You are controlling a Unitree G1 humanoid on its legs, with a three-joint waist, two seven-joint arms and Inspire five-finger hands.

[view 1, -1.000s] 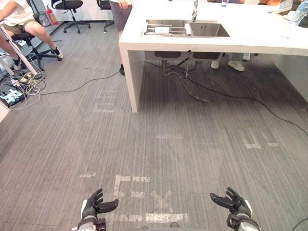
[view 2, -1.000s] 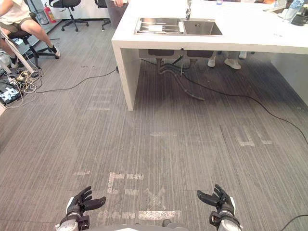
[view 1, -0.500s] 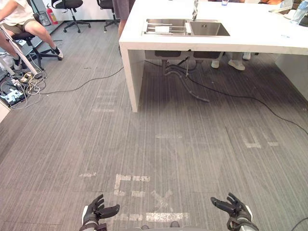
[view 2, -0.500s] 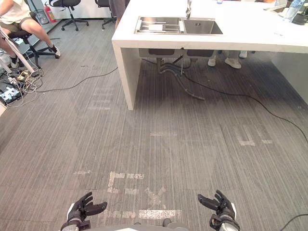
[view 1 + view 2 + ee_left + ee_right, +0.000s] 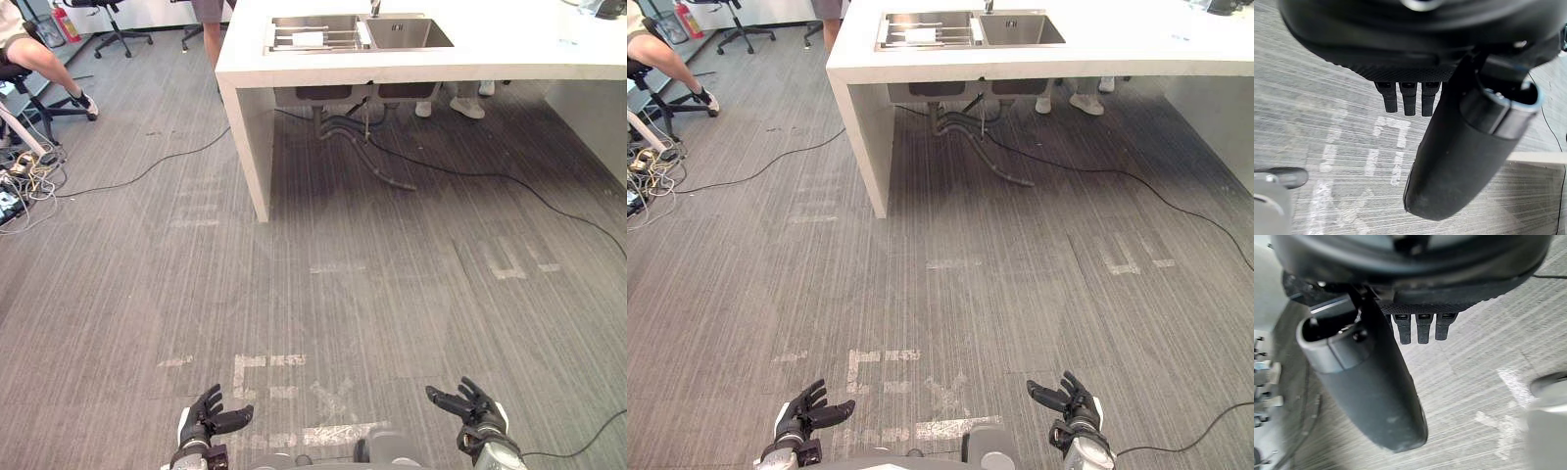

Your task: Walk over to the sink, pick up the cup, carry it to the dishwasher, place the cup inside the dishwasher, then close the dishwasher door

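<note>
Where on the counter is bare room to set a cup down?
The widest bare patch is the counter top right of the sink, bordered by the right basin and the front edge. Left of the sink, only a narrow strip runs to the counter's end. The left basin is crowded by a rack.

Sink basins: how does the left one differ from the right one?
The left basin has a wire rack across it, with a small white thing on it; the right basin looks bare. The left basin's floor is partly hidden by bars; the right basin's lies open. Both are steel and sit side by side in the white counter.
</note>
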